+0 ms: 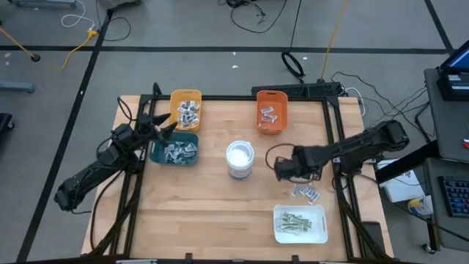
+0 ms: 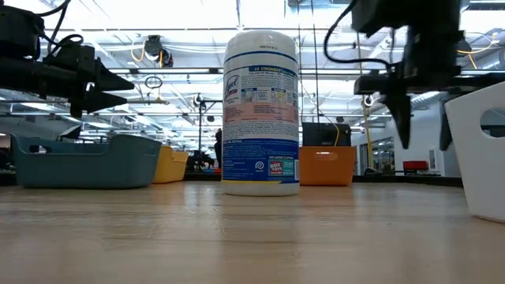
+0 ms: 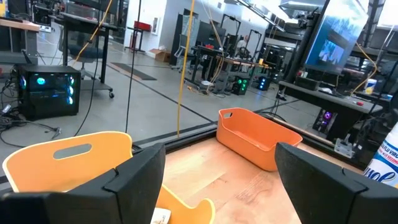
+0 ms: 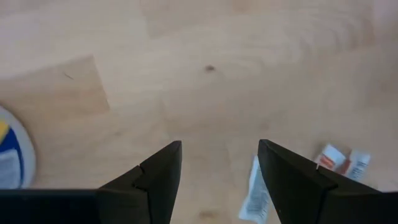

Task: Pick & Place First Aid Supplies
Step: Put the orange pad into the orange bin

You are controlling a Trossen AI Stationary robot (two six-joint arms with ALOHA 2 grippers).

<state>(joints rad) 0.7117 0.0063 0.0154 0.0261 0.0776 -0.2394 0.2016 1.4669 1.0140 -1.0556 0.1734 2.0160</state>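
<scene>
We see a wooden desk with two dark arms over it. Biggest item on it is the white wipes canister, standing upright near the middle, between the two arms. By the far edge sit three bins: a teal bin and a yellow bin toward the far left corner, touching each other, and an orange bin right of centre; all three hold packets. A white tray at the near right corner holds pale-green strips.

A few loose packets lie on bare wood between the tray and the right gripper; these are white sachets with red marks. The right gripper hangs just above the desk, right of the canister, fingers apart and empty, the packets just beside it. The canister stands close on its other side.

The left gripper hovers over the teal and yellow bins, fingers wide apart, holding nothing.
</scene>
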